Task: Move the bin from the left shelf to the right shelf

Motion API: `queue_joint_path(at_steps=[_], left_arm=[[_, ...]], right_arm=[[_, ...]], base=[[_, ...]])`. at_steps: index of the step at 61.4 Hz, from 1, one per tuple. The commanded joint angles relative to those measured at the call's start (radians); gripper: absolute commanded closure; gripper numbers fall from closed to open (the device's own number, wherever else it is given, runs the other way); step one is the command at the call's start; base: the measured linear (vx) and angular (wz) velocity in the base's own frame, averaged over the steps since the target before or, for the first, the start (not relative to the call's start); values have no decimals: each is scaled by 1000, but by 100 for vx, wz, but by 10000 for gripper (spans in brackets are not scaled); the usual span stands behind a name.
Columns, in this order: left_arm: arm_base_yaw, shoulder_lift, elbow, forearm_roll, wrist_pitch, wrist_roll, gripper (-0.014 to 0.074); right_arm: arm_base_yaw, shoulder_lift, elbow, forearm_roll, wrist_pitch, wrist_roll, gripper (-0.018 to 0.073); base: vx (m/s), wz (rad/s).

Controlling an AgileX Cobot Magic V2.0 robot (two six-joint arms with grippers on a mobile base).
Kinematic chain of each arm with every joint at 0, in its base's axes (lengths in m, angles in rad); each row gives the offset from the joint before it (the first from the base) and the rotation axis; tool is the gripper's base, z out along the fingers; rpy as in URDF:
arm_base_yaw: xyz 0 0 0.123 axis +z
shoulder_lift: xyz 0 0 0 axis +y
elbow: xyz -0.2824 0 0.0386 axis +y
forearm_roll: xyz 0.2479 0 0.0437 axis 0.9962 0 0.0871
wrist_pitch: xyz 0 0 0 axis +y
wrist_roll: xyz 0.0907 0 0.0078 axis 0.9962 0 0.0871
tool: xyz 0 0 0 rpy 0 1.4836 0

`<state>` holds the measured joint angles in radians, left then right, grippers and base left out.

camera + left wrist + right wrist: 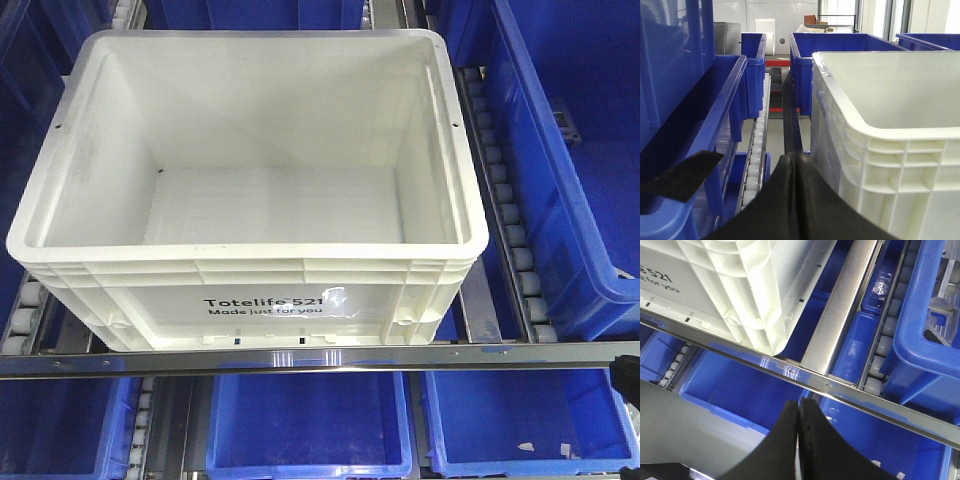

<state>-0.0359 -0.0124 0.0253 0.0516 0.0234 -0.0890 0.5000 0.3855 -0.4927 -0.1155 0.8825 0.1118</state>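
Overhead, bin (250, 190) empty — wrist views: both jaws pressed together.

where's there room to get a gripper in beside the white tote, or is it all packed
Some room on both sides. Left of the large white rectangular plastic tote, a bare roller lane runs between it and a blue plastic bin. To its right, another roller strip separates it from a blue bin. Below the steel front rail, blue bins crowd the lower shelf.

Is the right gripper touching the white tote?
Apart. In the right wrist view the right gripper, its fingers closed together, sits below the metal shelf rail, while the white tote stands above that rail with blue bin visible between them.
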Motion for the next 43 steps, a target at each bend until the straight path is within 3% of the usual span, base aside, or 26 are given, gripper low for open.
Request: queue_joint_path(at_steps=[1, 10, 18, 25, 38, 43], left_arm=[[2, -12, -17, -9, -78, -2, 605], [2, -12, -17, -9, -78, -2, 605], [2, -12, -17, -8, -77, -2, 605], [2, -12, -17, -8, -77, -2, 605], [2, -12, -17, -8, -77, -2, 605], [2, -12, -17, -8, -77, -2, 605]], right_arm=[[-5, 3, -24, -9, -60, -7, 567], [-70, -72, 52, -9, -165, -43, 567], [-209, -197, 220, 4, -504, -51, 567], [-316, -297, 354, 69, -694, -31, 567], [-487, -389, 536, 146, -917, -31, 567], [-524, -389, 536, 145, -917, -32, 567]], base=[[0, 0], [0, 0], [0, 0], [0, 0], [0, 0], [0, 0]])
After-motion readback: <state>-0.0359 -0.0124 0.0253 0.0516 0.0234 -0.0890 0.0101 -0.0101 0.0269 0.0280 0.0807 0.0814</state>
